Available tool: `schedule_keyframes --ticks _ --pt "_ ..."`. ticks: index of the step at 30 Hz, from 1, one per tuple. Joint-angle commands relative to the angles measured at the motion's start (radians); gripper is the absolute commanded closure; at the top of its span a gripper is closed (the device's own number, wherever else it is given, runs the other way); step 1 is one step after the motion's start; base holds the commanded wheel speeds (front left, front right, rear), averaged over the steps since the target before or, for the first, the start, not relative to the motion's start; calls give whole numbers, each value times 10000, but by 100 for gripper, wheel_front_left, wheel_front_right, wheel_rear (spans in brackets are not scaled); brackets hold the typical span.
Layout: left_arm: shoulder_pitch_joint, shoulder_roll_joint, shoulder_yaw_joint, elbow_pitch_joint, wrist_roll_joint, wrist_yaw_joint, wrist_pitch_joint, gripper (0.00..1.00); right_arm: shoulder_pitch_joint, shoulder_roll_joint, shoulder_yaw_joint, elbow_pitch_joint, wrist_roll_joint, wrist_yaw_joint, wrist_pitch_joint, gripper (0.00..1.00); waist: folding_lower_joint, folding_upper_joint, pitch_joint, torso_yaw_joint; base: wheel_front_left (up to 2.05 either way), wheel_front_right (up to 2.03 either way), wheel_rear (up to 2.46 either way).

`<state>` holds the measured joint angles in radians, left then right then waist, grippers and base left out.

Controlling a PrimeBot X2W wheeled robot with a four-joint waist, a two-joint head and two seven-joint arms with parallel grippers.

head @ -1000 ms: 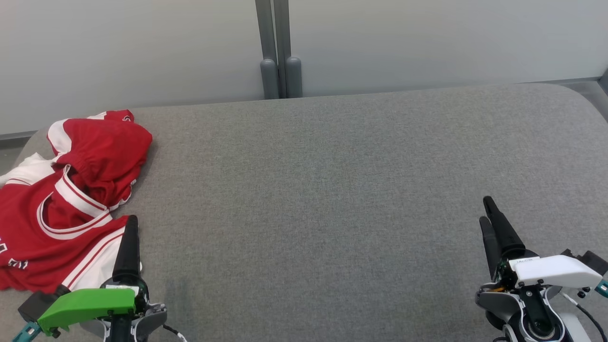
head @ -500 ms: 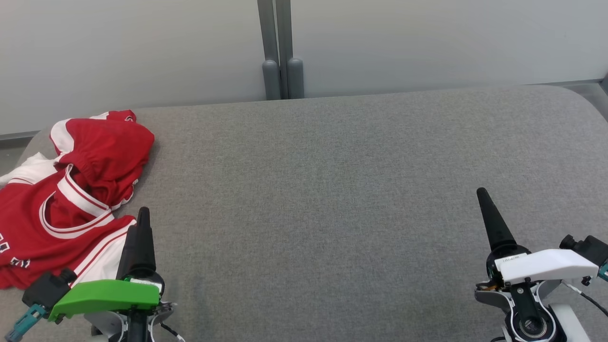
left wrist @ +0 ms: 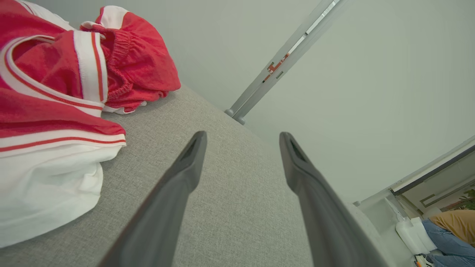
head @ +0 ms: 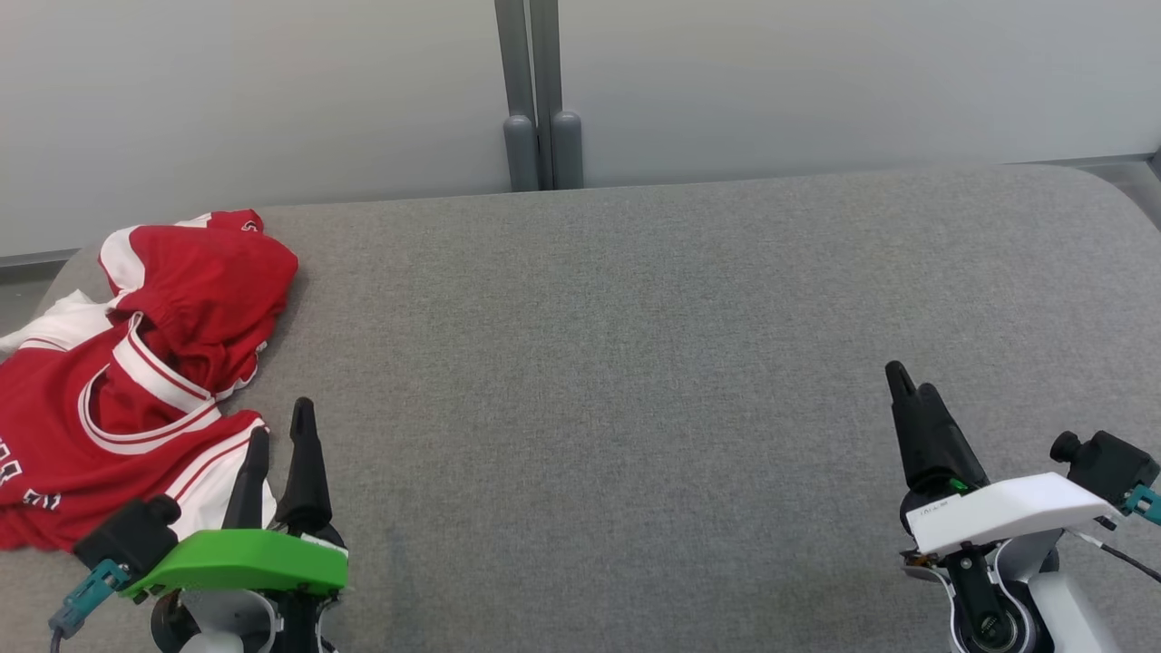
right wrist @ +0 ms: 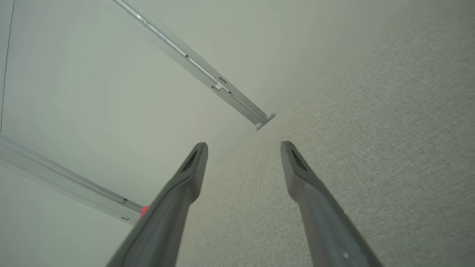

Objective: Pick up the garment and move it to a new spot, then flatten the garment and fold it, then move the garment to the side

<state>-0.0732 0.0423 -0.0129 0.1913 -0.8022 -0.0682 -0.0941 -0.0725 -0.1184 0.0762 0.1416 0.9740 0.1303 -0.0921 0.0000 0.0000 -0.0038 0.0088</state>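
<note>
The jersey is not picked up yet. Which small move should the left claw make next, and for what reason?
Probably shift the left claw leftward onto the near white-trimmed edge of the red jersey. The claw is open and empty, beside the crumpled jersey but not touching it; the right claw is far away across the gray padded surface.

I see the garment on the table's left end. My left gripper is just beside it, my right gripper well apart.

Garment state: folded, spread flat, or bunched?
Bunched. The garment lies in a rumpled heap, layers overlapping, on the grey surface.
</note>
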Motion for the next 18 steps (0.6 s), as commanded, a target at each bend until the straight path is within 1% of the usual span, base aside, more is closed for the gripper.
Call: schedule_keyframes --ticks 1,7,13,18 --pt "-274 67 -64 -91 461 79 -106 0 -245 -78 32 -88 -438 3 -118 0 0 0 -3 3 0 0 0" --pt "-259 79 -235 -3 1653 283 -283 0 -248 -39 31 24 -1781 3 -300 0 0 0 -13 18 0 0 0" --pt "-259 84 -340 71 2427 424 -452 0 -266 -19 143 56 -2635 4 -467 0 0 0 -30 30 0 0 0" --pt "-243 87 -406 87 2891 448 -583 0 -264 -40 204 26 -3177 4 -598 0 0 0 -52 41 0 0 0"
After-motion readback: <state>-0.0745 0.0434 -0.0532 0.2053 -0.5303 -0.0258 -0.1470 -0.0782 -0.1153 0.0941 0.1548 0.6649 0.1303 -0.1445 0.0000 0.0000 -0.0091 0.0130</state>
